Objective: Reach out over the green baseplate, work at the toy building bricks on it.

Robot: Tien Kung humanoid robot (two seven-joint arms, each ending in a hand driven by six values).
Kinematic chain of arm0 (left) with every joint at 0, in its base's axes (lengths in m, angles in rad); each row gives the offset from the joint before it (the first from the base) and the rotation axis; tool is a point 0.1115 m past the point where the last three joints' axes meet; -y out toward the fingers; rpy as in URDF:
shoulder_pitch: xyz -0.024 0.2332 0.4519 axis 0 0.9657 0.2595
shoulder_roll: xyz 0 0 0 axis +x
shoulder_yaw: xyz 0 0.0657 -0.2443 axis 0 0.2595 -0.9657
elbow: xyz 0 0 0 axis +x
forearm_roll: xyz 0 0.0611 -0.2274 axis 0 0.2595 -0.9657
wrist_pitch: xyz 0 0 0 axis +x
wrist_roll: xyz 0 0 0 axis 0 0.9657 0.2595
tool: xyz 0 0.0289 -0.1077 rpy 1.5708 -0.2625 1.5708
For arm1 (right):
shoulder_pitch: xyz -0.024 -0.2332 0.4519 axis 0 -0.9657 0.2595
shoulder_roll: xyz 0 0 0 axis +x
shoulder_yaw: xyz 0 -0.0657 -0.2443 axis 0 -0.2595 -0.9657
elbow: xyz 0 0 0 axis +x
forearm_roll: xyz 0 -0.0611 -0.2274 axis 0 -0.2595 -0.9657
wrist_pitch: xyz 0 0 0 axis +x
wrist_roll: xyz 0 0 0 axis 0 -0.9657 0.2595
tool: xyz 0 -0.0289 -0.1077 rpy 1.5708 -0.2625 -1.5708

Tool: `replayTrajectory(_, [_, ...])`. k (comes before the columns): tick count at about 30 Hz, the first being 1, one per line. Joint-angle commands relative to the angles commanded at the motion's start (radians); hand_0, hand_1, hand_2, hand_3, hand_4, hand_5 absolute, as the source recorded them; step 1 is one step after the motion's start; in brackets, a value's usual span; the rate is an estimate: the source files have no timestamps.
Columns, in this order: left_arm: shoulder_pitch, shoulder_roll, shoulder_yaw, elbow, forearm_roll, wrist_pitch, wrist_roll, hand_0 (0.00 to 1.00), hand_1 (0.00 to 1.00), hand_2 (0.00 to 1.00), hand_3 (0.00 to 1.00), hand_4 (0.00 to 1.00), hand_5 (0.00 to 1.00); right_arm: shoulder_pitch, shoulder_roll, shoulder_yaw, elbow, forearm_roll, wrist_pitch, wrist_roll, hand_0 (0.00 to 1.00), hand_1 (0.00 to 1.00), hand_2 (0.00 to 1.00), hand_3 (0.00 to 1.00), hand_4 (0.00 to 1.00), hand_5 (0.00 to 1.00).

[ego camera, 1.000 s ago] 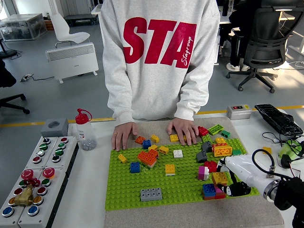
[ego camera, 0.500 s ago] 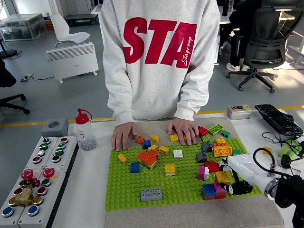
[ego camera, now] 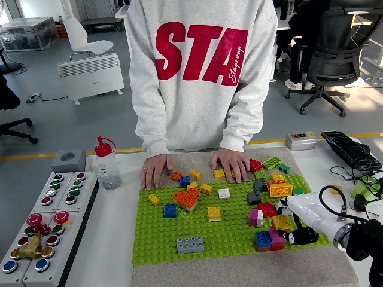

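Head view: your right hand (ego camera: 297, 235) sits low at the baseplate's (ego camera: 233, 239) near right corner, just beside the stacked bricks (ego camera: 270, 230) there. Fingers show beyond the white forearm, but can't tell if it's gripping anything. Left arm not visible. Person's hands (ego camera: 157, 169) rest flat along the far edge. Most bricks look loose and scattered, so I'd judge you're early on w/ plenty left.

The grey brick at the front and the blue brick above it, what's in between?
Head view: only bare green baseplate studs between grey brick and blue brick.
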Motion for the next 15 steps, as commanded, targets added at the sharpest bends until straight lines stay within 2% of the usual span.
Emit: replayTrajectory(15, [-0.002,0.001,0.002,0.0,-0.002,-0.002,0.0,0.692,0.69,0.656,0.618,0.362,0.998,0.004,0.003,-0.009,-0.002,0.006,0.003,0.0,0.254,0.104,0.208,0.504,0.582,0.195])
